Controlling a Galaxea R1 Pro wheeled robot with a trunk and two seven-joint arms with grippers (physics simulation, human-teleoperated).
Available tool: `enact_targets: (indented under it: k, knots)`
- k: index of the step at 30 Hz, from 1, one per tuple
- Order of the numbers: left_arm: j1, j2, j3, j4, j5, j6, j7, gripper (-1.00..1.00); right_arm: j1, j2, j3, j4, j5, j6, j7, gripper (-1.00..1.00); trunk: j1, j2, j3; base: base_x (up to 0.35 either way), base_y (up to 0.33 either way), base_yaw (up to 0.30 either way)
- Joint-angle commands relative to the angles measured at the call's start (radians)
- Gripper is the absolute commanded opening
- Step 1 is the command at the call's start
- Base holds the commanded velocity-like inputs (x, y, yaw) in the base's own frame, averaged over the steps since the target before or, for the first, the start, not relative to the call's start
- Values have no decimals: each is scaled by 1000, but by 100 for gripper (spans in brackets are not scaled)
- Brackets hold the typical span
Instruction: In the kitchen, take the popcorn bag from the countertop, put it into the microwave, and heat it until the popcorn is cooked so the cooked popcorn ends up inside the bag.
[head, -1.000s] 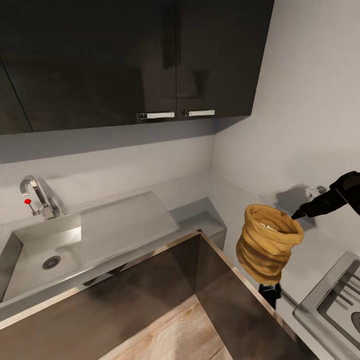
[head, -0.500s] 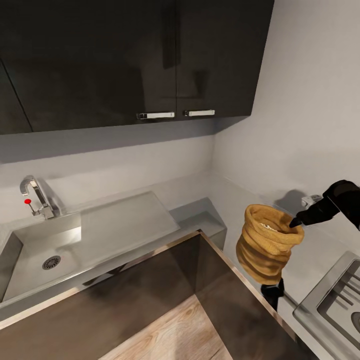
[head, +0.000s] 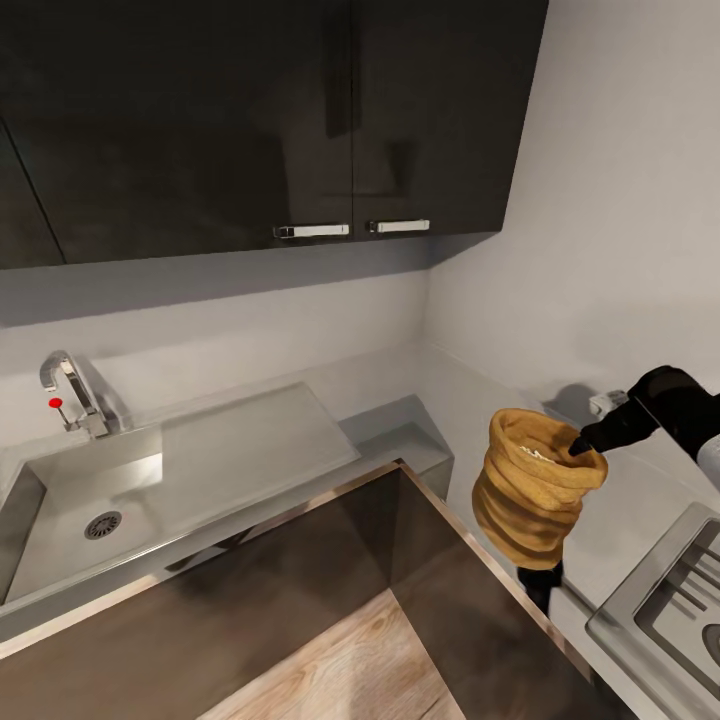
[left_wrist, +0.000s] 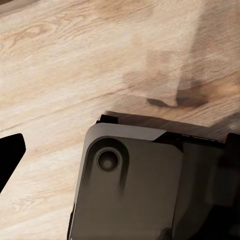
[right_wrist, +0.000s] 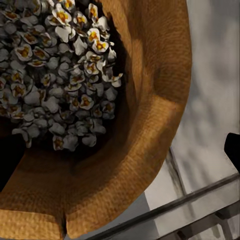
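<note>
Right gripper reaching at the rim of the popcorn bag on the corner countertop.

Head view: the popcorn bag (head: 536, 487) stands upright on the countertop (head: 470, 400) near a steel sink (head: 90, 500), and the right gripper (head: 580, 445) touches its rolled rim; whether its fingers are spread cannot be told here. Right wrist view: the popcorn (right_wrist: 60, 75) lies heaped inside, with one dark fingertip inside the rim and the other outside it, so the claw looks spread astride the rim, not yet pinching. I judge it should close squarely on the rim and lift level to avoid spilling. Left wrist view: wooden floor and a dark robot part; the left claw's state is unclear. The bag's base is partly hidden.
</note>
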Motion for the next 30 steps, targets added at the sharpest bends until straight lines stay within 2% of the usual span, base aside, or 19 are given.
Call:
enact_targets:
  k: [1,6,16,23,26,30]
  knots:
    - [-1,-1,2,0,2,-3,0,100,-1,1,1,-2,10,0,5,100,1,-2,-2,0,0,0]
    - [-1,-1,3,0,2,-4,0,100,-1,2,0,-2,11,-1,-8,100,1,-2,-2,0,0,0]
    - [-1,-1,3,0,2,-3,0,100,-1,8,-1,65,10,-52,-121,100,1,-2,-2,0,0,0]
    - [-1,-1,3,0,2,-3,0,100,3,8,0,70,10,-54,-130,100,1,-2,-2,0,0,0]
    - [-1,0,3,0,2,-3,0,100,29,11,-1,70,9,-64,-131,100,1,-2,-2,0,0,0]
    - [-1,0,4,0,2,-3,0,100,60,35,-10,70,9,-89,-133,100,1,-2,-2,0,0,0]
